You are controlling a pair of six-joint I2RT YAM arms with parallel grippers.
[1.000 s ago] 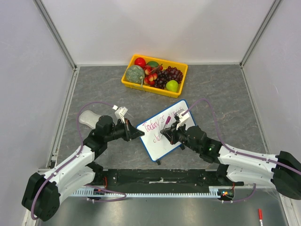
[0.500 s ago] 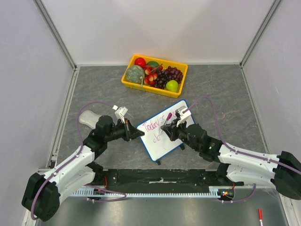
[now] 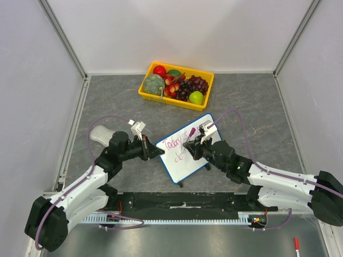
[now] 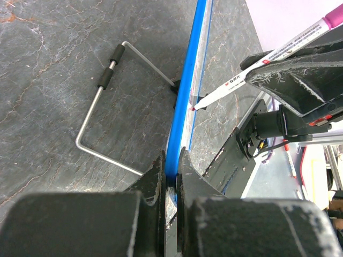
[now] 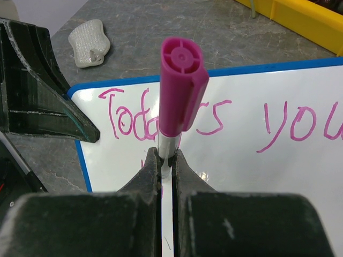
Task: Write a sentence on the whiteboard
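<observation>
The whiteboard [image 3: 188, 164], white with a thin blue rim [image 4: 188, 85], stands tilted at the table's middle. My left gripper [image 3: 160, 151] [image 4: 170, 159] is shut on its left edge. The sentence [image 3: 174, 143] [image 5: 124, 119] is in pink cursive, "Today's you" in the right wrist view, with a few letters on a second line. My right gripper [image 3: 193, 150] [image 5: 166, 157] is shut on a white marker [image 3: 189, 136] [image 5: 180, 91] with a magenta cap on its back end. The marker's [image 4: 278, 52] tip touches the board's face below the first word.
A yellow fruit basket [image 3: 166, 101] stands at the back, beyond the board. A pale grey pad [image 3: 99, 134] [image 5: 89, 43] lies left of my left arm. The board's wire stand [image 4: 102, 107] rests on the grey table behind it. A red pen [image 3: 296, 245] lies off the table, bottom right.
My right gripper has risen slightly and moved slightly back over the board with the marker. The left gripper and the board have stayed put.
</observation>
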